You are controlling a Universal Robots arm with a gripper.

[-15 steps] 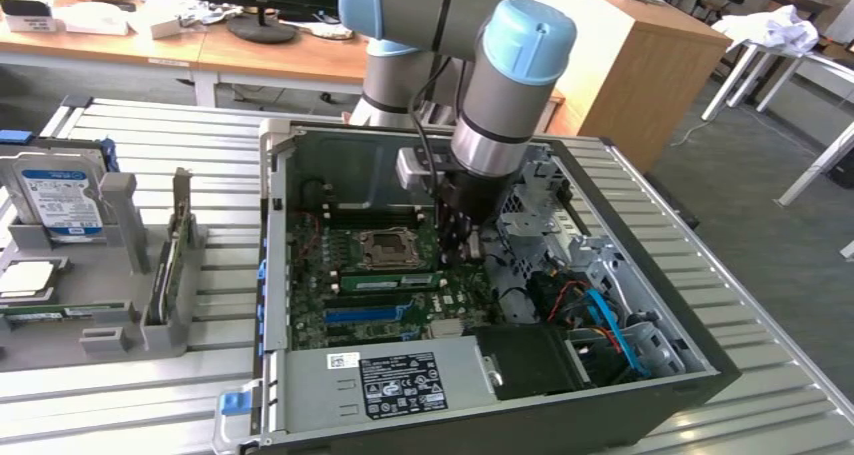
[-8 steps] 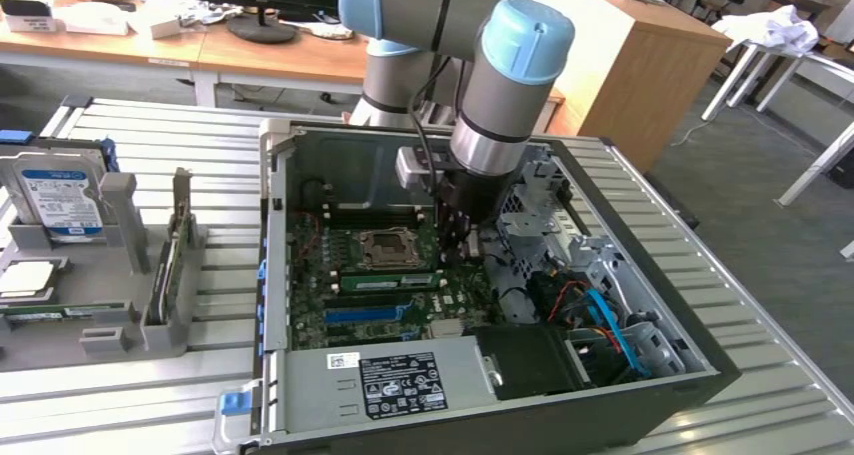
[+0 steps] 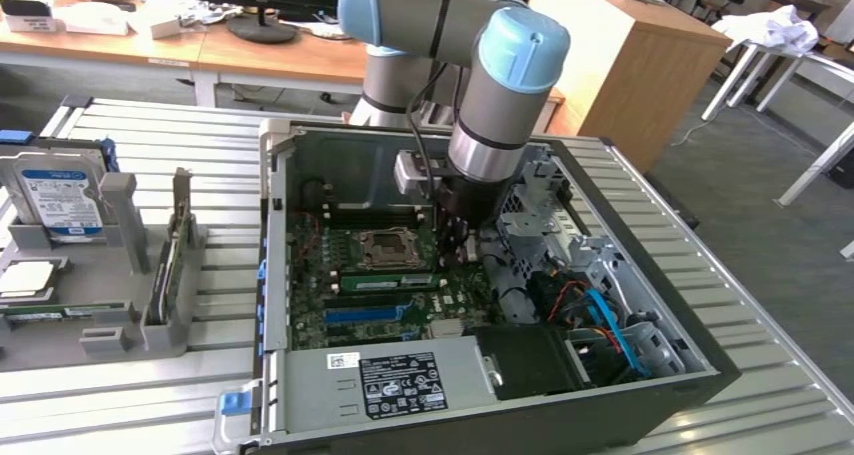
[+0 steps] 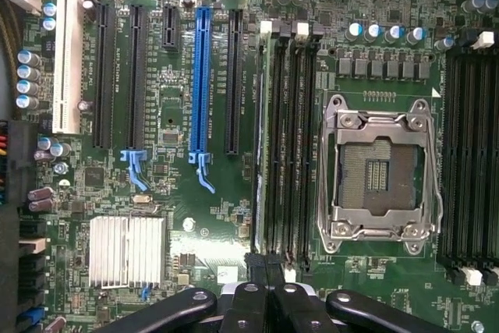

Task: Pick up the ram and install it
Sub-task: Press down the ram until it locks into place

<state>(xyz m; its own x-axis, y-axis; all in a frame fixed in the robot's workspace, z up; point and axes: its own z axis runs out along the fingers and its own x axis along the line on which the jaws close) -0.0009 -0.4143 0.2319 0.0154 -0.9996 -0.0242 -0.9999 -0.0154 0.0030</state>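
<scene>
Tool point(image 4: 266, 271) clenched, fingertips closed together right at the near end of the ram point(image 4: 260, 146). Not pinching that end, at most just bearing down on its top edge.

Ram standing on edge in the DIMM slot farthest from the CPU socket point(image 4: 380, 165) in that bank, with the empty black DIMM slots point(image 4: 292, 146) between it and the socket. Looks at least partly in the slot; full seating and latch state not readable from here.

Key relation: ram directly under the tool tips, long axis running straight away from the tool, parallel to the side of the CPU socket and to the neighbouring slots. Tool over one end only, far end of the stick uncovered. Judgement: any push from here loads the near end first, so risk of the stick going in tilted.

Blue PCIe slot point(image 4: 203, 83) on the far side of the ram from the CPU socket, same orientation. Not to be confused with the target. Second DIMM bank point(image 4: 468, 146) on the socket's opposite side, empty.

Writing:
- White print on the board beside the slots, too small to read.
- Power supply label point(image 3: 403, 383) black and white with certification marks, text illegible.
- Hard drive point(image 3: 60, 200), blue-white label, parked in a fixture on the tabletop point(image 3: 134, 395), well away from the CPU socket and outside the computer case point(image 3: 534, 425). Brand unreadable.
</scene>
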